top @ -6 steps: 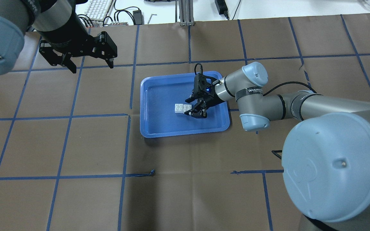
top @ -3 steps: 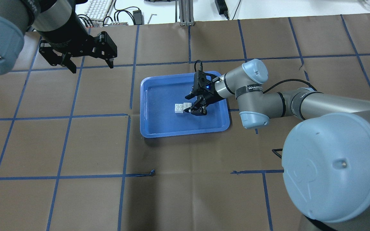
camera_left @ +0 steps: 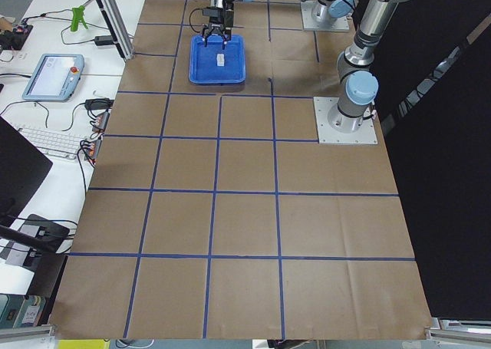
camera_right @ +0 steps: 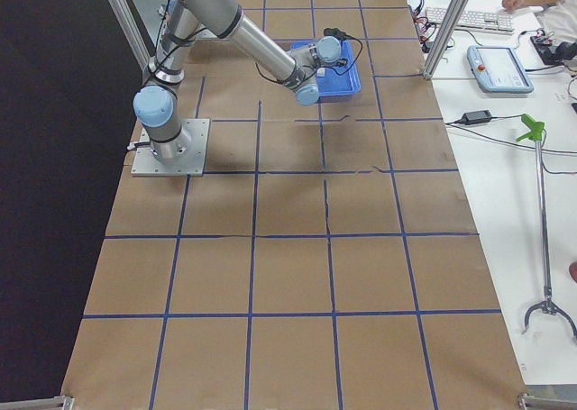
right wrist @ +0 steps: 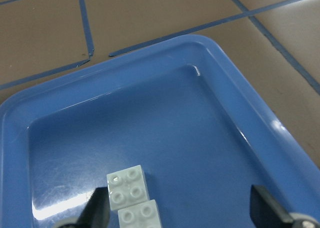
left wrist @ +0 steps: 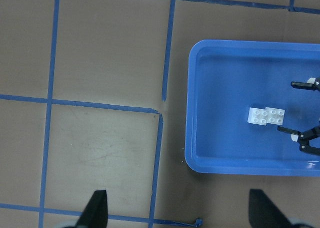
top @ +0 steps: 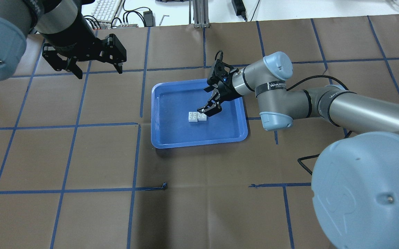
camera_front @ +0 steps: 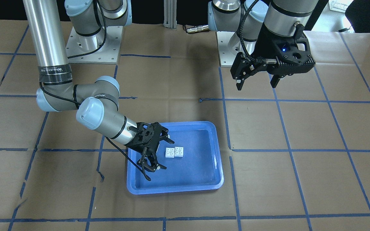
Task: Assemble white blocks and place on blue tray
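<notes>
The white blocks (top: 197, 117) are joined side by side, a little offset, and lie studs up in the middle of the blue tray (top: 175, 135). They also show in the front view (camera_front: 174, 152), the left wrist view (left wrist: 266, 117) and the right wrist view (right wrist: 132, 193). My right gripper (top: 207, 101) is open and empty. It hangs tilted over the tray (camera_front: 191, 175), just beside the blocks and apart from them. My left gripper (top: 99, 72) is open and empty, high above the table, far left of the tray.
The table is covered in brown paper with a blue tape grid. A keyboard (top: 107, 8) and cables lie beyond its far edge. Both arm bases (camera_front: 91, 45) stand at the robot's side. A teach pendant (camera_right: 499, 68) and a green grabber (camera_right: 541, 212) lie on the side bench.
My right gripper has risen and drawn back from the blocks toward the tray's far right corner, still open. The blocks stay where they lay. My left arm has not moved.
</notes>
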